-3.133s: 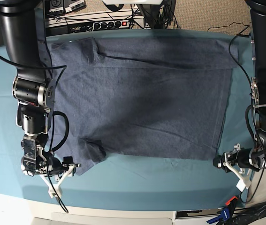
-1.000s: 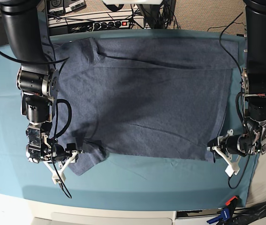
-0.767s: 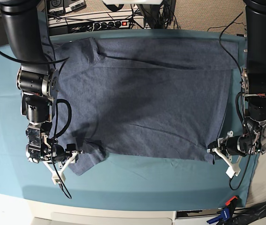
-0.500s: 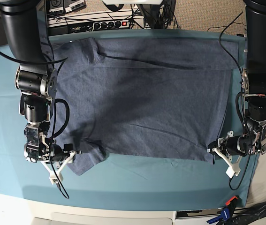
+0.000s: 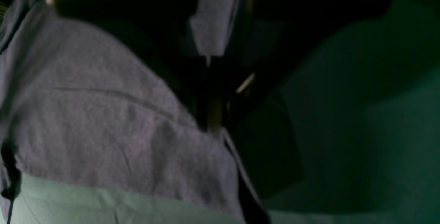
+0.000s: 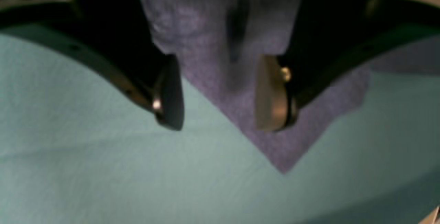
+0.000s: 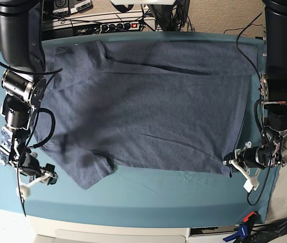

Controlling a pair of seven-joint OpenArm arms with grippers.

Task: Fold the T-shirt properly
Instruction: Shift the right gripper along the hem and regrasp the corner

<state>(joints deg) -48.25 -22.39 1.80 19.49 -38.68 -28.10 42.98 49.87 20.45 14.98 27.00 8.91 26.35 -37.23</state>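
Observation:
The slate-blue T-shirt lies spread flat on the teal cloth, plain side up, with no lettering showing. My right gripper is open at the near left, just left of the near sleeve and apart from it. In the right wrist view the open gripper frames the sleeve edge. My left gripper is shut at the shirt's near right hem corner. The left wrist view is dark and blurred and shows shirt fabric over the cloth.
A power strip and cables lie beyond the table's far edge. A blue and orange clamp sits at the near right corner. The table's near edge runs close below both grippers.
My right gripper has drawn back to the left and slightly toward the near edge, away from the sleeve. My left gripper came up to the hem corner earlier and now holds still.

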